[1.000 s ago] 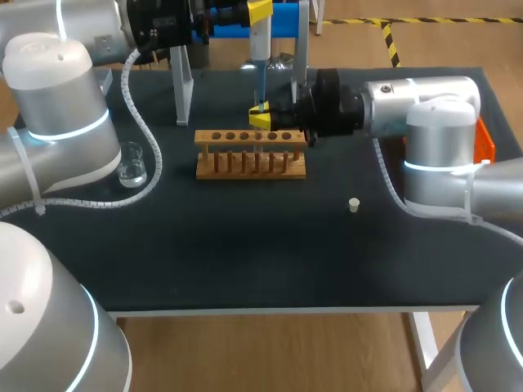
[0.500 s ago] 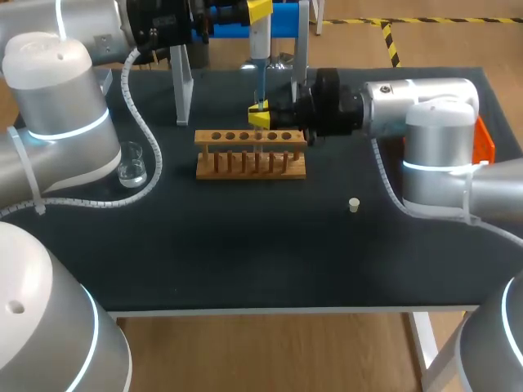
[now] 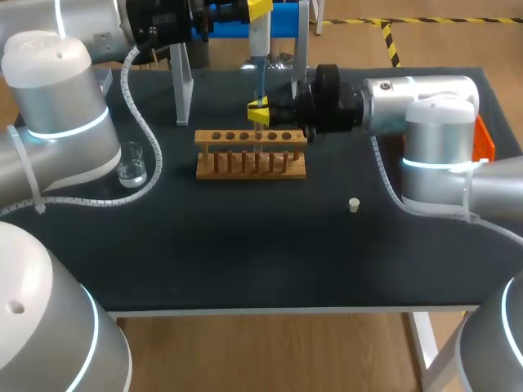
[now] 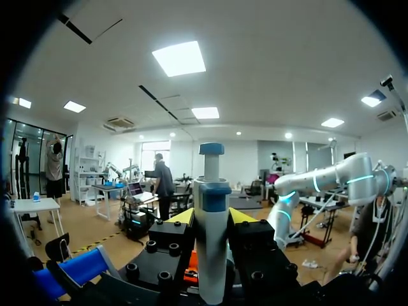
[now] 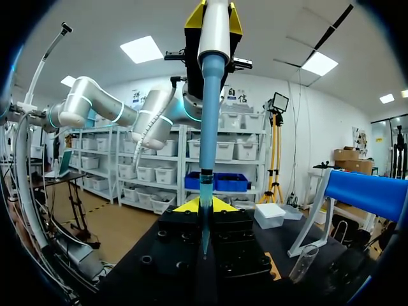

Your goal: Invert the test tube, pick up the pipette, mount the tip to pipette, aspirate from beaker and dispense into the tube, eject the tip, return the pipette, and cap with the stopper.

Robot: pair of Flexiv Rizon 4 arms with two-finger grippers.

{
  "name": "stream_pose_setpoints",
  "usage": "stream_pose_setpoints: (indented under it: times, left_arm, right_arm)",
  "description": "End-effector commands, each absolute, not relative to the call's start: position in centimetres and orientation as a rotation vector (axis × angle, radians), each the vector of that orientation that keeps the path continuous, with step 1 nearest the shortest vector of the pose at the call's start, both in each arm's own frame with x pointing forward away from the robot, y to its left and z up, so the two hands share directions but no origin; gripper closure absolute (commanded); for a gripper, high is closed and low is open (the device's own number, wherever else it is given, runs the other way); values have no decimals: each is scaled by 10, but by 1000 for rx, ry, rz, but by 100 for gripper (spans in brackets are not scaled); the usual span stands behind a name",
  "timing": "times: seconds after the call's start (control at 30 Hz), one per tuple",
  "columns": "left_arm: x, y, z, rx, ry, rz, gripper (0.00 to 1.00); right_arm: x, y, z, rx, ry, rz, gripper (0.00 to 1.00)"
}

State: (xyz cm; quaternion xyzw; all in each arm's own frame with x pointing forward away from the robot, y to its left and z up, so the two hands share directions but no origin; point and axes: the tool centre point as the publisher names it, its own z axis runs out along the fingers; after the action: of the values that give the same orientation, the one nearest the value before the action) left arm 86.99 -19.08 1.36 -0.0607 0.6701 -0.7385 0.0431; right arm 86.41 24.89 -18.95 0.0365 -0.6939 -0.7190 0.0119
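The dark table (image 3: 245, 261) carries it all. The left arm (image 3: 57, 90) comes in over the far edge, left gripper (image 4: 211, 217) clamped on the upright pipette (image 3: 259, 49). The right arm (image 3: 425, 106) reaches across behind the wooden rack (image 3: 251, 153), right gripper (image 3: 260, 114) closed on the thin clear pipette tip. I'd call this the mounting of the tip: keep the pipette plumb, the tip centred, and press the two together slowly. The pipette's blue lower end points straight down into the clear tip, between the yellow fingertips. The beaker (image 3: 131, 163) sits well off left. The little stopper (image 3: 354, 205) lies alone, nearer the front.
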Motion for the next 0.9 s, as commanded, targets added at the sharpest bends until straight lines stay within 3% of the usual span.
stream_pose_setpoints:
  times: [0.03,0.6,0.63,0.67,0.7,0.73,0.9]
  left_arm:
    - [869,-190,8,-189,2050,-2257,100]
    - [869,-190,8,-189,2050,-2257,100]
    - [869,-190,8,-189,2050,-2257,100]
    - [869,-190,8,-189,2050,-2257,100]
    - [869,-190,8,-189,2050,-2257,100]
    - [869,-190,8,-189,2050,-2257,100]
    - [869,-190,8,-189,2050,-2257,100]
  right_arm:
    - [864,249,-178,115,-2169,-2243,100]
    - [865,248,-168,136,-2172,-2255,100]
    - [864,248,-169,137,-2177,-2249,81]
    - [864,247,-170,137,-2180,-2246,52]
    - [863,247,-171,137,-2181,-2245,31]
    - [863,247,-173,135,-2183,-2242,0]
    - [860,241,-181,129,-2198,-2221,0]
